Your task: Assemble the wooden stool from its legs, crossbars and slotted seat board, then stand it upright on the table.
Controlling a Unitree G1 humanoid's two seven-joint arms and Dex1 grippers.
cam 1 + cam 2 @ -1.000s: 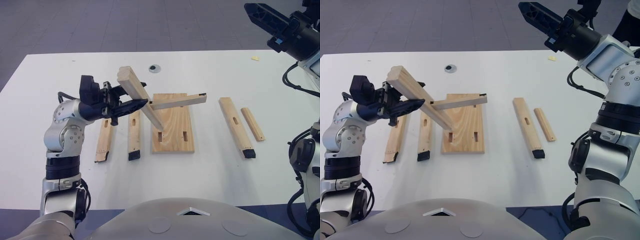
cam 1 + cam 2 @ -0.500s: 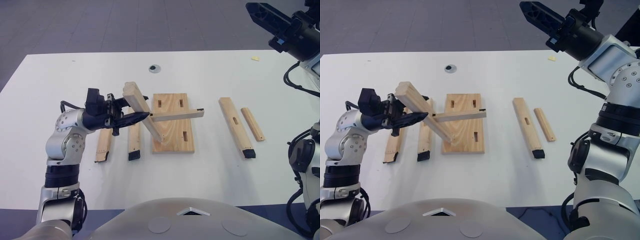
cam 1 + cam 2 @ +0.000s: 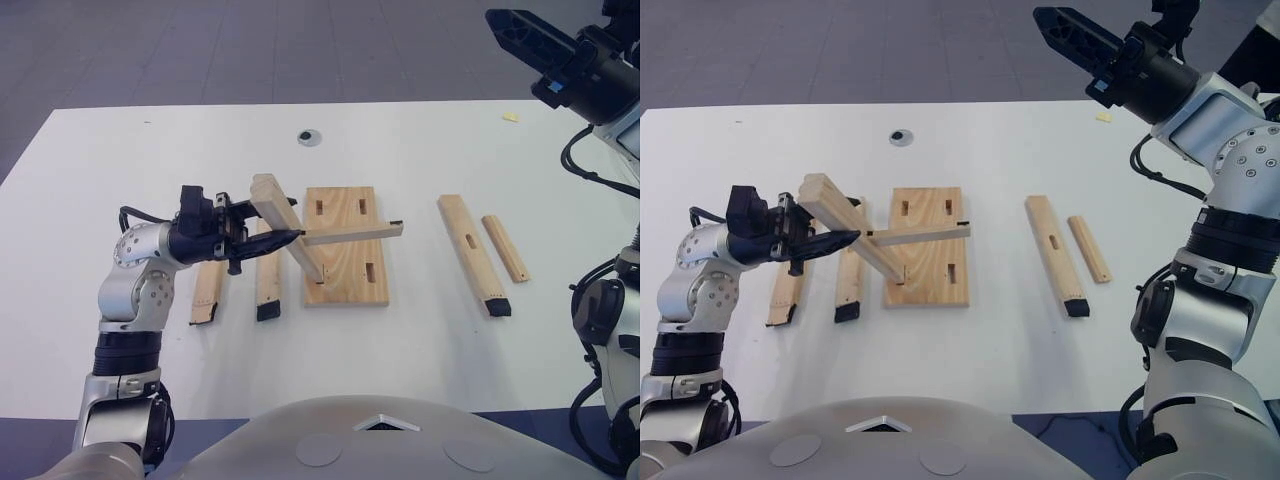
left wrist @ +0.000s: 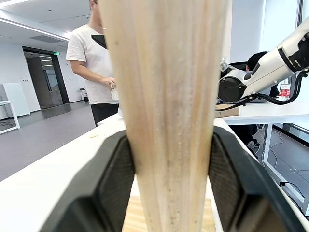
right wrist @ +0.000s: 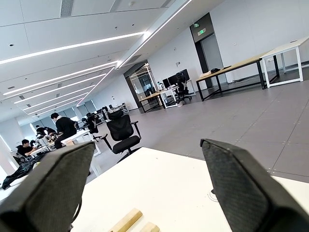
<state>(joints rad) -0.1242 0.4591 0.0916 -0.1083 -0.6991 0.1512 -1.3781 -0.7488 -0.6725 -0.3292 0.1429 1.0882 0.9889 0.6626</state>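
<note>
Centre left, the left gripper [image 3: 266,236] clamps a tilted pale wooden leg [image 3: 279,208] bearing a thin wooden crossbar [image 3: 355,233], lower end on the slotted rectangular seat board [image 3: 352,282]; upper right, the right gripper [image 5: 147,154] gapes open.

Left arm: elbow bent, forearm roughly level, pointing inward.
Left gripper [image 3: 284,234]: fingers [image 4: 114,191] clamped on opposite faces of a wooden leg [image 3: 275,205].
Right arm: raised high, far right.
Right gripper [image 3: 1068,32]: fingers [image 5: 50,193] spread wide, seemingly holding nothing.

White table [image 3: 420,340]: seat board [image 3: 345,245] laid flat centrally; outer leg [image 3: 207,290], inner leg [image 3: 268,285] laid left of it; third leg [image 3: 473,253], crossbar [image 3: 504,247] laid right; dark disc [image 3: 309,137] set beyond.
</note>
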